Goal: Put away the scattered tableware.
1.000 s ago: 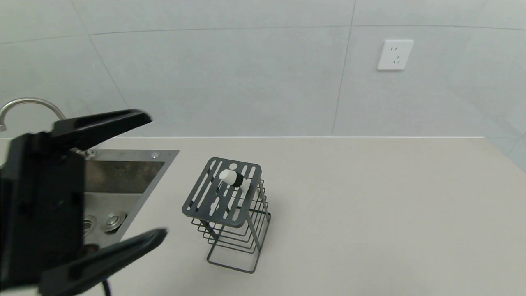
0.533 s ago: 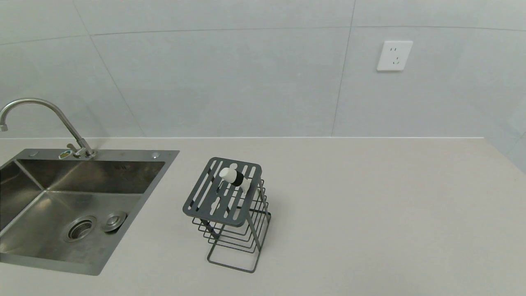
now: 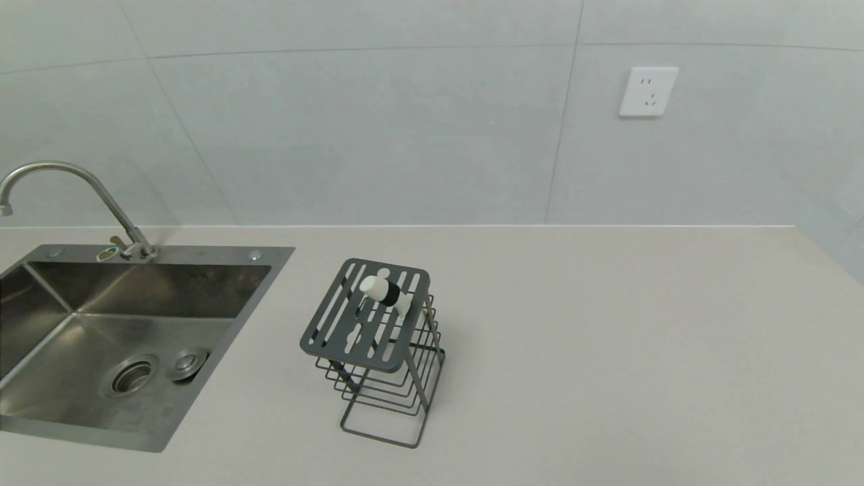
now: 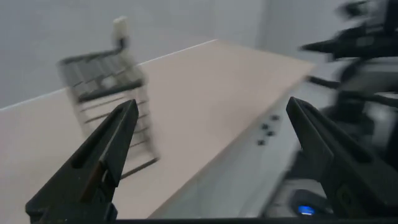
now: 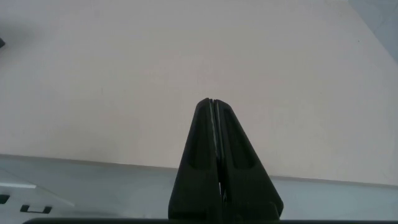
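White-and-black utensil standing in a slot of the wire rack, mid-counter. Sink at the rack's 9 o'clock, faucet at 10 o'clock, wall socket at 1 o'clock. Left gripper: fingers spread wide, holding nothing. Right gripper: fingers pressed together, empty, above bare counter.

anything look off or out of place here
Little stands out. The white-and-black utensil handle leans tilted in the rack, through its slotted top, and the stopper lies beside the sink drain, not in it.
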### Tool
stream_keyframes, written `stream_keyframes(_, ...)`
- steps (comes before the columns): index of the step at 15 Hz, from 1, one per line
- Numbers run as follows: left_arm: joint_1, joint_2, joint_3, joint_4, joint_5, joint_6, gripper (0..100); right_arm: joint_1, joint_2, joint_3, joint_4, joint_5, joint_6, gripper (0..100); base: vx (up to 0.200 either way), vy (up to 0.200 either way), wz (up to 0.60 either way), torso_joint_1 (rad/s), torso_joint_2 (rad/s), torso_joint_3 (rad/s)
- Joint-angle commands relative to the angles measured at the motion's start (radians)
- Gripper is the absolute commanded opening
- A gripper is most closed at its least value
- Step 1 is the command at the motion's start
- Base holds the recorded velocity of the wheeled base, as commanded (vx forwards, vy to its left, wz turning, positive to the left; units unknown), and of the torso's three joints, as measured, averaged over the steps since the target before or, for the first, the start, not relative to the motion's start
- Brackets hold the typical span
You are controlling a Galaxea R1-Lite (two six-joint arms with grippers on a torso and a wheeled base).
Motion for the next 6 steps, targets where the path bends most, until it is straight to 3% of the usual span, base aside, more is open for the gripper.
stream_keyframes(1, 0.002, -0.009, 0.023, 0.114, 0.507, 0.118, 100, 0.0, 0.002, 0.0, 0.001, 0.0, -0.001, 0, 0.0, 0.0, 0.0, 0.0, 0.0, 0.0)
stream_keyframes(2, 0.004, -0.009, 0.021, 0.124, 0.513, 0.038, 100, 0.0, 0.002, 0.0, 0.002, 0.001, 0.0, 0, 0.0, 0.0, 0.0, 0.0, 0.0, 0.0)
stream_keyframes(6, 0.002, -0.009, 0.021, 0.124, 0.524, 0.036, 100, 0.0, 0.002, 0.0, 0.004, -0.003, 0.031, 0, 0.0, 0.0, 0.0, 0.0, 0.0, 0.0)
